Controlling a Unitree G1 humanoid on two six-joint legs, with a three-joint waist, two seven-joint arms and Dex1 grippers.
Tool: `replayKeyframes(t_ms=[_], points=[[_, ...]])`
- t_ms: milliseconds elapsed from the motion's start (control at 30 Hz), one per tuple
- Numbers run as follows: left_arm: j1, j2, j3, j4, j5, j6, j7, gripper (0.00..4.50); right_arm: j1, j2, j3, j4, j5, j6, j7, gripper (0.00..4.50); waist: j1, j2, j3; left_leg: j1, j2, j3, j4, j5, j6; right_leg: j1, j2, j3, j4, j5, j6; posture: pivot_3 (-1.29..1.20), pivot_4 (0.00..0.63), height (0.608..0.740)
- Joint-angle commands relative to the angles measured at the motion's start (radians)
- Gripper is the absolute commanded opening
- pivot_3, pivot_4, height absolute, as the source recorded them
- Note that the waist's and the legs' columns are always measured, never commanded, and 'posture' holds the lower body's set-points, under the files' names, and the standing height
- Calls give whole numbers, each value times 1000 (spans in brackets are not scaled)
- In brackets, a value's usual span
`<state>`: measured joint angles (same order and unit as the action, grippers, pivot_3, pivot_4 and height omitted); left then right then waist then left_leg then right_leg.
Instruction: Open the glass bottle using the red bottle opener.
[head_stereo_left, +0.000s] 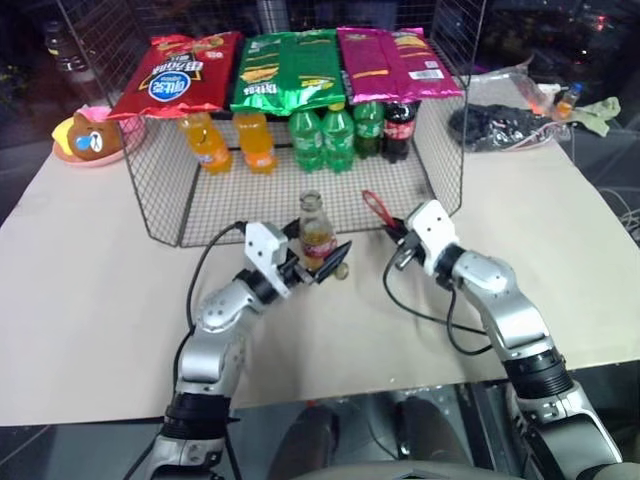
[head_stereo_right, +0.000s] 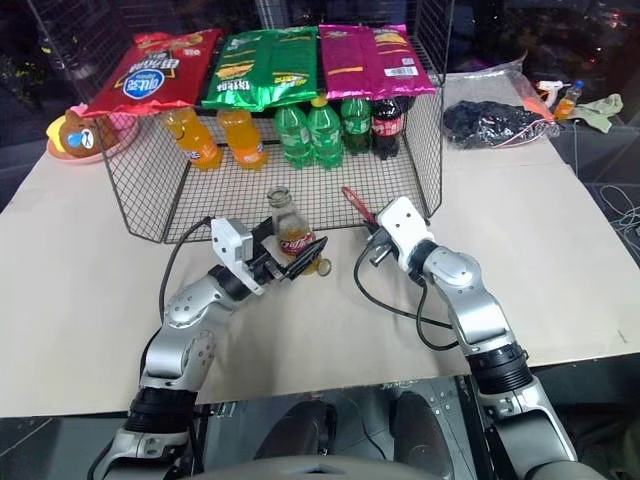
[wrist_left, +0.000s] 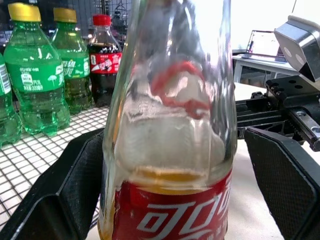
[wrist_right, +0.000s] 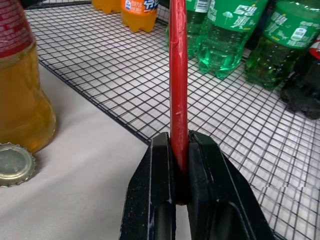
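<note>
The glass bottle (head_stereo_left: 316, 234) stands upright near the middle of the head view, on the tan table (head_stereo_left: 90, 300) just in front of the wire rack (head_stereo_left: 170, 215). The left gripper (head_stereo_left: 322, 266) reaches in from the lower left, and its black fingers (wrist_left: 75, 185) stand wide on either side of the bottle's lower body; in the left wrist view a sliver of space seems to show on each side of the glass, so whether the pads actually press on it cannot be told. The bottle's mouth looks bare, and a small metal cap (wrist_right: 14, 164) lies flat on the table right beside the bottle's base, at the lower left of the right wrist view. The right gripper (head_stereo_left: 392, 238) sits right of centre, well apart from the bottle, its fingers clamped tight on the handle of the red opener (wrist_right: 178, 80), which rises straight out from between them; in the head view the opener's loop head (head_stereo_left: 374, 203) slants up and to the left over the rack's front edge. Orange, green and cola bottles stand in the rack in the upper part of the frame, under three snack bags.
</note>
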<state>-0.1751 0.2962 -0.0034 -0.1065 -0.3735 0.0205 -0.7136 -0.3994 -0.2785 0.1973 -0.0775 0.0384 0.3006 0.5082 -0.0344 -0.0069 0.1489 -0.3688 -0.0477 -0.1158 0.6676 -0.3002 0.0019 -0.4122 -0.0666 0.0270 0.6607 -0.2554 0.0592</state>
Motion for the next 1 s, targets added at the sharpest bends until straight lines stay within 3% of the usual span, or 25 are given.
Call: replayKeyframes(t_ms=[33, 333, 633, 833, 1000], points=[[4, 5, 18, -33, -13, -17, -1, 4394, 1, 2, -18, -26, 5, -28, -8, 0, 0, 0, 0, 0, 0, 0, 0, 0, 0, 0, 0, 0, 0, 0, 0, 0, 150, 740], [28, 20, 18, -56, 6, -40, 0, 4394, 17, -2, -22, -33, 5, -35, -13, 0, 0, 0, 0, 0, 0, 0, 0, 0, 0, 0, 0, 0, 0, 0, 0, 0, 150, 740], [106, 29, 41, -35, 101, -207, 57, 4394, 62, -31, -50, -74, 26, 1, -2, 0, 2, 0, 0, 0, 0, 0, 0, 0, 0, 0, 0, 0, 0, 0, 0, 0, 150, 740], [227, 59, 83, -105, 68, -203, 59, 4394, 146, -87, -113, -195, 169, 211, 75, 0, 3, 0, 0, 0, 0, 0, 0, 0, 0, 0, -1, 0, 0, 0, 0, 0, 150, 740], [442, 109, 153, -217, 16, -172, 47, 4394, 280, -209, -171, -382, 373, 476, 180, 0, 3, 0, 0, -1, 1, 0, -1, -3, 4, 0, -4, 0, -2, 0, 0, 0, 150, 740]])
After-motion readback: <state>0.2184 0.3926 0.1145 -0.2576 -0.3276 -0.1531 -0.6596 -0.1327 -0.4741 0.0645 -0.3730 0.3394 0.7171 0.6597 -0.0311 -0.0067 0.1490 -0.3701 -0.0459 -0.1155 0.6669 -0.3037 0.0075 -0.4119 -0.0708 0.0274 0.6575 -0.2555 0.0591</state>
